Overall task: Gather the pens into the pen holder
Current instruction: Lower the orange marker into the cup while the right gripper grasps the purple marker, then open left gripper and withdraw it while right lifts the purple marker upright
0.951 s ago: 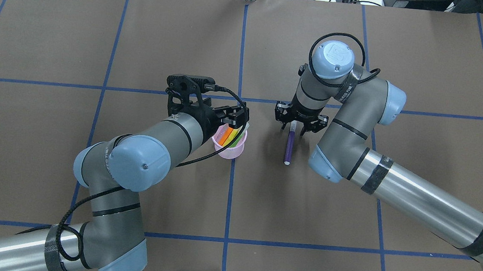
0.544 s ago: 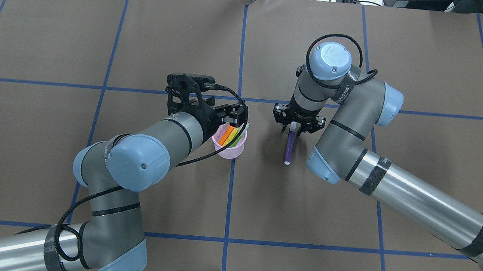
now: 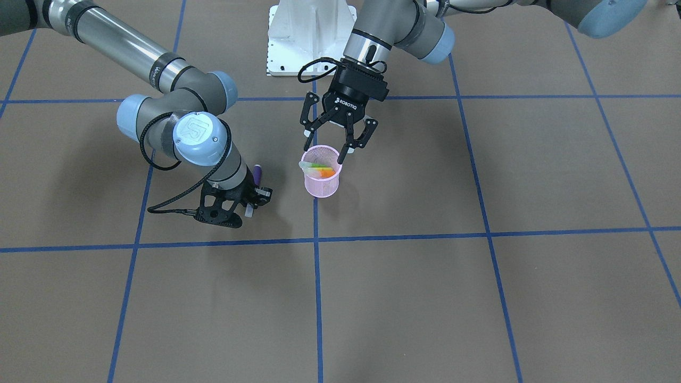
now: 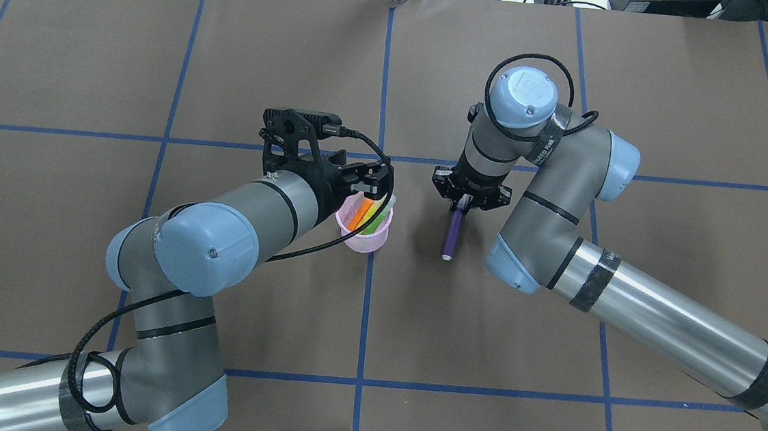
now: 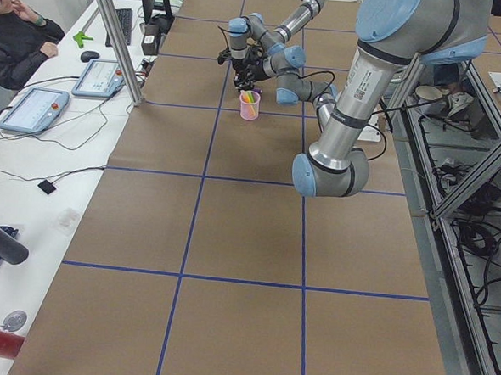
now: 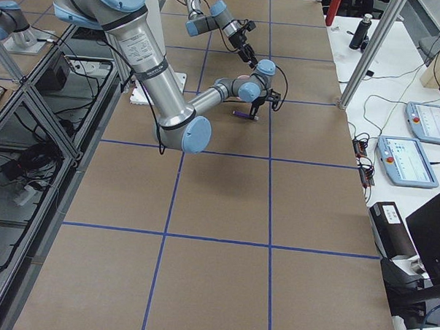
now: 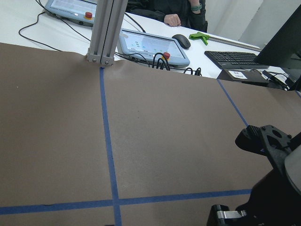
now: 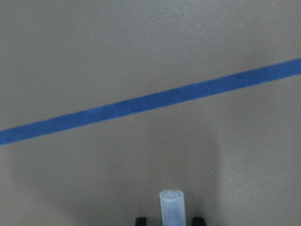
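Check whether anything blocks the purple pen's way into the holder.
Yes: the left end effector hangs open directly over the mouth of the pen holder. The purple pen is between the closing fingers of the right end effector beside it.

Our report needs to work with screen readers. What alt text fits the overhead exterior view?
The right gripper is closing on the cap end of a purple pen, just right of a pink mesh pen holder on a brown table. The left gripper hangs over the holder, which contains an orange pen and a green pen.
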{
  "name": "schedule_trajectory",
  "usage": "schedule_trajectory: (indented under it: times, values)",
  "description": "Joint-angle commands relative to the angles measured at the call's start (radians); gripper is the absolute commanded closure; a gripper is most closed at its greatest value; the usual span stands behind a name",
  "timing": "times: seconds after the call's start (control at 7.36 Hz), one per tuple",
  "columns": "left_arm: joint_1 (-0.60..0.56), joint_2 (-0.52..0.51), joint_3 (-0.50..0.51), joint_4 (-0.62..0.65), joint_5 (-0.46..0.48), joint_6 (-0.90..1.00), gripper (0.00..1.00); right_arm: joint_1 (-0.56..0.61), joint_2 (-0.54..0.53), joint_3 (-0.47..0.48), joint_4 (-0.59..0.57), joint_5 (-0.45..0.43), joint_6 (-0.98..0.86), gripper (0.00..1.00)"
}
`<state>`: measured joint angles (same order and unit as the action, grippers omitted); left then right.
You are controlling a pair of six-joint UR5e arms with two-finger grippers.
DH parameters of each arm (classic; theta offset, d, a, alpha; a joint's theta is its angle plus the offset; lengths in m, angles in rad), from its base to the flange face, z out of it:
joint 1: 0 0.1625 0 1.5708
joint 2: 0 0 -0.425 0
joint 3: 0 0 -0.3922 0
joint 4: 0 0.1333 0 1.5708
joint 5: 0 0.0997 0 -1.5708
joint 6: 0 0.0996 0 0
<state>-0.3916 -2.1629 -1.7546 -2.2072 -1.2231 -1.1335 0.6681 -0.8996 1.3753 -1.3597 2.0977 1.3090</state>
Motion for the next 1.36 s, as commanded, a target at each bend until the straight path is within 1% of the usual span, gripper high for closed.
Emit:
schedule_trajectory:
  times: [0.0,0.14,0.27,0.41,0.54,0.68,0.82,0.95,1.09,1.22]
  values:
    - [-0.001,0.002,-0.005,0.0,-0.003,0.006,0.3,0.002,-0.001,0.016,-0.002,0.005,-0.001,1.0]
    - [-0.003,0.005,-0.012,0.0,-0.004,0.008,0.32,0.008,-0.001,0.021,-0.004,0.007,-0.001,1.0]
    - [-0.009,0.023,-0.02,0.0,-0.007,0.011,0.33,0.03,-0.004,0.051,-0.013,0.018,-0.001,1.0]
    - [-0.047,0.081,-0.089,0.013,-0.062,0.059,0.33,0.054,-0.012,0.066,-0.013,0.053,-0.004,1.0]
    - [-0.118,0.144,-0.121,0.015,-0.178,0.067,0.33,0.063,-0.013,0.089,-0.013,0.055,-0.01,1.0]
    - [-0.213,0.185,-0.126,0.018,-0.354,0.067,0.32,0.067,-0.015,0.117,-0.012,0.045,-0.02,1.0]
    - [-0.308,0.236,-0.126,0.055,-0.535,0.07,0.32,0.07,-0.015,0.164,-0.006,0.032,-0.027,1.0]
    - [-0.391,0.279,-0.123,0.061,-0.665,0.133,0.31,0.086,-0.013,0.227,-0.006,0.007,-0.027,1.0]
    - [-0.433,0.343,-0.122,0.061,-0.718,0.229,0.31,0.096,-0.013,0.275,-0.004,-0.01,-0.027,1.0]
    - [-0.446,0.38,-0.111,0.063,-0.717,0.31,0.3,0.096,-0.007,0.327,-0.001,-0.063,-0.027,1.0]
